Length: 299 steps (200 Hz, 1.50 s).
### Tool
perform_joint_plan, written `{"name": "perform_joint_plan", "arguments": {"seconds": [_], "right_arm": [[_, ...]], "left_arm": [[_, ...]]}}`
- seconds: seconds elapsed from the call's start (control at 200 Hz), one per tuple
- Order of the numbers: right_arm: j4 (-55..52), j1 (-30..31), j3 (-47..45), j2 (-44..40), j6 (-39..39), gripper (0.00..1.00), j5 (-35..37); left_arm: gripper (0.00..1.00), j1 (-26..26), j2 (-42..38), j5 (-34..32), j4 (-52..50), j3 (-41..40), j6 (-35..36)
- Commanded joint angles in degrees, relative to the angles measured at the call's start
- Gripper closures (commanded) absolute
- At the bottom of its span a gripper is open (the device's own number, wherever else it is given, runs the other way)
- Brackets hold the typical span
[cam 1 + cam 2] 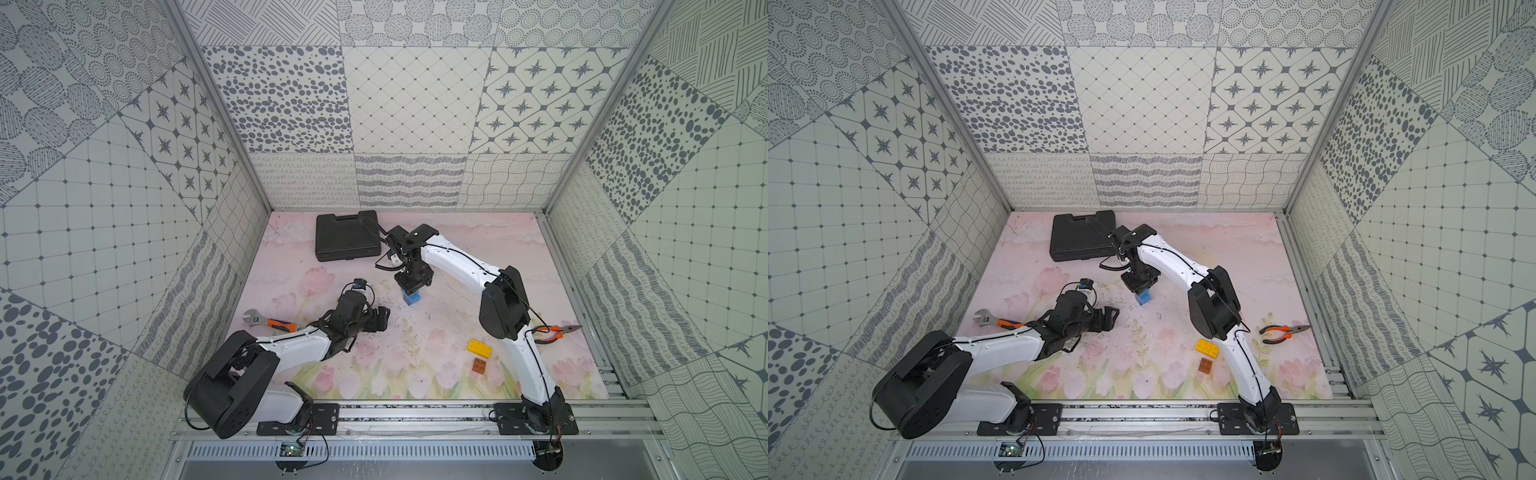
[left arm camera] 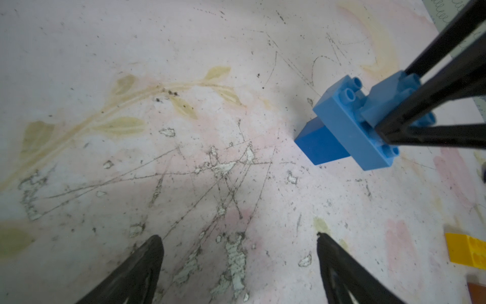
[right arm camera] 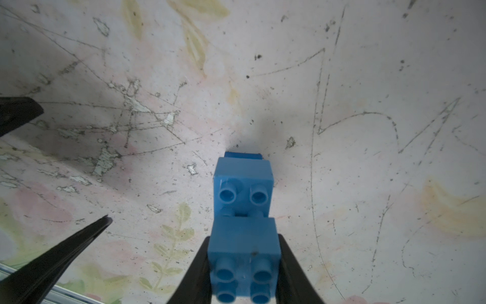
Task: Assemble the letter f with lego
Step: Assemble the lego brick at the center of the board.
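Right wrist view: the right end effector [image 3: 244,237] clamps the top light blue brick [image 3: 243,250] by its two sides. That brick sits over a longer light blue brick [image 3: 243,181], which rides on a darker blue brick [image 3: 243,155] at the middle of the desk [image 1: 519,241]. The left end effector [image 2: 239,237] hangs near the stack on its left-edge side, spread wide and empty. The yellow brick [image 1: 478,348] and brown brick [image 1: 480,365] lie loose toward the front edge, right of centre.

The step looks to be seating the top brick on the stem. It would go best pushed straight down with studs squared. The longer brick overhangs its small base, so an off-centre push could tip the stack; the free end effector might brace it. Whether the brick is fully seated I cannot tell.

The stack stands upright, studs up. The longer brick's long axis lies level, running across the grip line. Its heading against the desk's edges is too small to read in both top views.
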Motion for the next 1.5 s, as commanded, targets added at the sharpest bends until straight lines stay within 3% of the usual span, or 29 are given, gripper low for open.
{"name": "perform_joint_plan", "arguments": {"seconds": [0.0,1.2,1.49], "right_arm": [[0.7,-0.1,0.1,1.2,-0.4,0.72,0.6],[5.0,0.1,-12.1,1.8,2.3,0.73,-0.5],[7.2,0.0,-11.2,-1.4,3.2,0.63,1.5]], "left_arm": [[0.08,-0.1,0.0,-0.5,1.3,-0.3,0.7],[0.08,-0.1,0.2,-0.6,1.3,-0.3,0.7],[0.07,-0.1,0.3,-0.5,1.3,-0.1,0.8]]}}
